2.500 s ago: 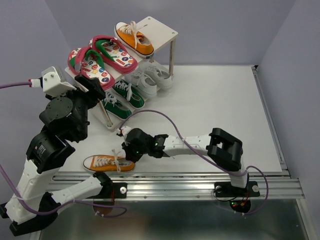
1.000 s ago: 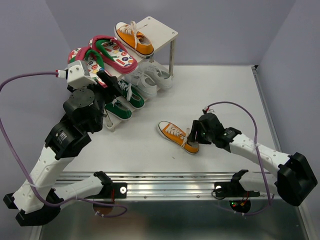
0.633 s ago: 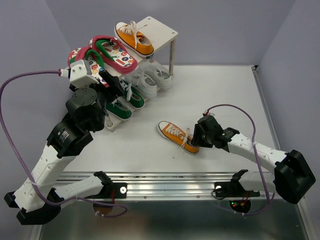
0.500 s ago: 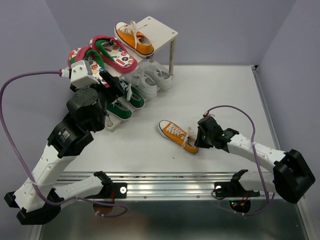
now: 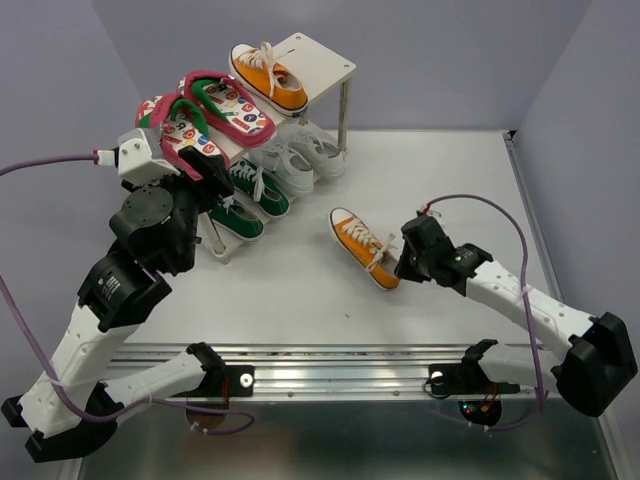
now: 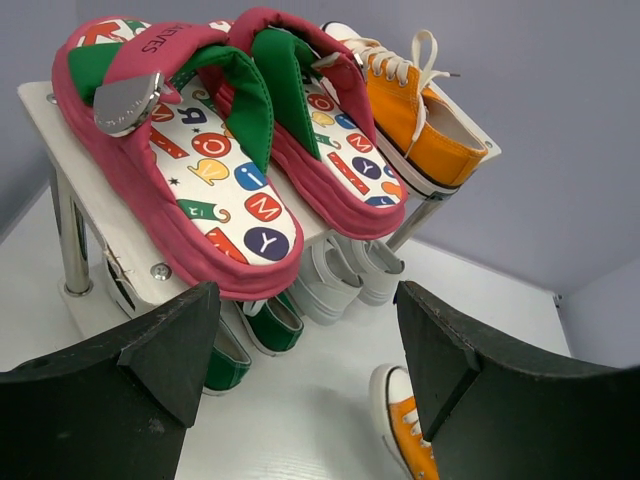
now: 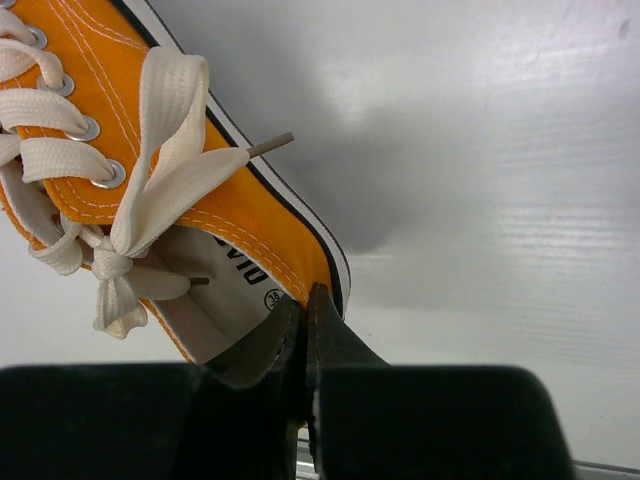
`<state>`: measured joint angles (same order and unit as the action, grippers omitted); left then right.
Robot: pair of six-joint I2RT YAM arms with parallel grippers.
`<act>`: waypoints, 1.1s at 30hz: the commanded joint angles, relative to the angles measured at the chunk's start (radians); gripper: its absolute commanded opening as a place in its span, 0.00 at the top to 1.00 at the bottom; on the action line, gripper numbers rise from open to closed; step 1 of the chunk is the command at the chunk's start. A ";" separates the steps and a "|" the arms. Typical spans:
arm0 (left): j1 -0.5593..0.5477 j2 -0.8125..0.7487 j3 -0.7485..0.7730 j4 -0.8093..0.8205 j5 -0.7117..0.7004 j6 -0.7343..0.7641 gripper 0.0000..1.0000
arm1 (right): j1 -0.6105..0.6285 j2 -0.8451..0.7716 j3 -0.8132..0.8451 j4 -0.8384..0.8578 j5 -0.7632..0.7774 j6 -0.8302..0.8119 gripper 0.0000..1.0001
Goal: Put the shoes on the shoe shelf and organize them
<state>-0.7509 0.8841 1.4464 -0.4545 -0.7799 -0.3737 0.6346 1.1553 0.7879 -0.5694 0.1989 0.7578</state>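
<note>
Since the frame half a second back, the right gripper (image 5: pixel 400 262) and the orange sneaker (image 5: pixel 362 245) it holds have shifted away from the near edge and towards the shelf (image 5: pixel 322 58). The left arm's wrist has swung slightly to the left.

Right gripper: fingers clamped on the heel wall of the orange sneaker, one finger inside the opening and one outside, as the right wrist view shows (image 7: pixel 305 320). The sneaker (image 7: pixel 190 190) sits over the middle of the table (image 5: pixel 450 170), toe pointing away and to the left, heel nearest the gripper. A shadow lies on the table beside it; whether the sole touches the surface cannot be told.

Left gripper (image 5: pixel 205 162): fingers spread wide with nothing between them (image 6: pixel 310 350). It hangs just in front of the shelf's left end, facing the upper board (image 6: pixel 40 110).

Lower tier: the green sneakers (image 5: pixel 245 198) stand at the left, partly under the left gripper; the white sneakers (image 5: pixel 303 155) stand just beside them to the right. Both pairs also show in the left wrist view, green (image 6: pixel 268 325) and white (image 6: pixel 335 280), beneath the upper board.

Upper tier: the flip-flops (image 5: pixel 205 108) lie side by side at the left, heels overhanging the front edge (image 6: pixel 210 160). The other orange sneaker (image 5: pixel 268 76) lies just beside them to the right (image 6: pixel 410 100). The board's far right end is bare.
</note>
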 commanded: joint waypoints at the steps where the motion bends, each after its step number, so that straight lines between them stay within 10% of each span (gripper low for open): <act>1: 0.004 -0.027 -0.011 0.014 -0.036 0.005 0.18 | -0.024 -0.065 0.166 0.048 0.151 -0.012 0.99; 33: 0.002 -0.088 -0.043 -0.021 -0.070 -0.014 0.18 | -0.150 0.610 1.313 0.233 0.214 -0.388 0.99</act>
<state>-0.7509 0.8043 1.3945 -0.4850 -0.8196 -0.3820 0.5018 1.7191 1.9411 -0.5102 0.4500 0.3763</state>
